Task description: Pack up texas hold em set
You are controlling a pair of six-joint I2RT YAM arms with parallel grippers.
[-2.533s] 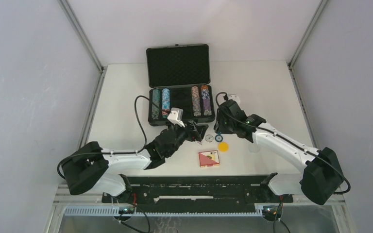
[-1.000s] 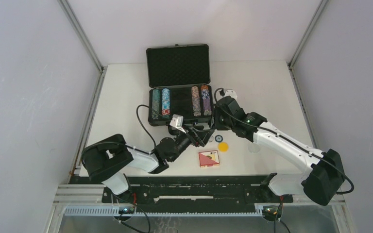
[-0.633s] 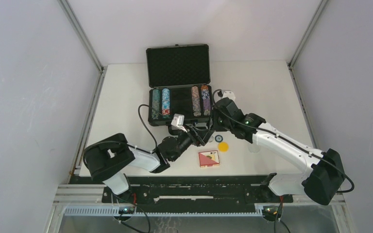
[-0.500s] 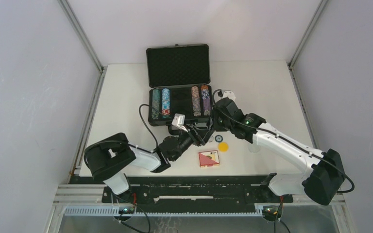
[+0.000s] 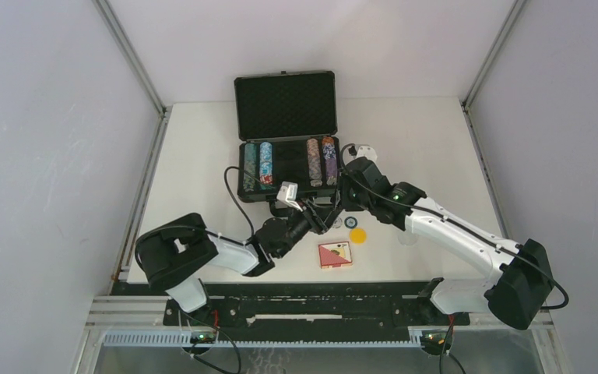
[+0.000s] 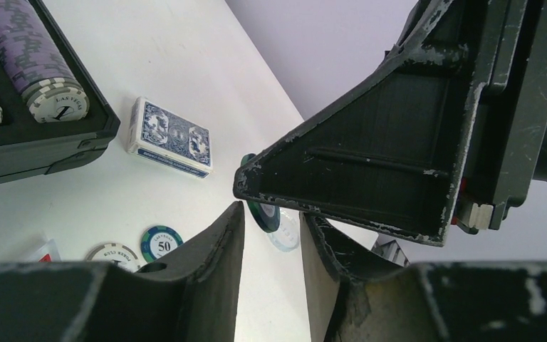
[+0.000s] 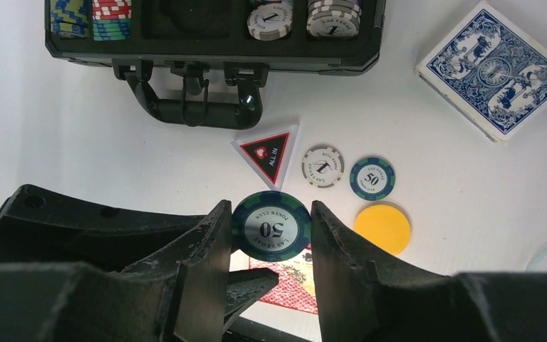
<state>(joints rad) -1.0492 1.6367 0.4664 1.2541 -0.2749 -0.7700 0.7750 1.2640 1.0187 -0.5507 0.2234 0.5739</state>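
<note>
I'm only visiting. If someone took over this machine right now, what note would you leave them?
Right hand: shut on a green chip.
Left hand: open, fingers either side of that chip.
Done: case open, four chip rows inside.
Loose on the table: blue deck, red deck, triangle button, white chip, blue chip, yellow disc.
Left: pack these and the green chip, then close the case.
</note>
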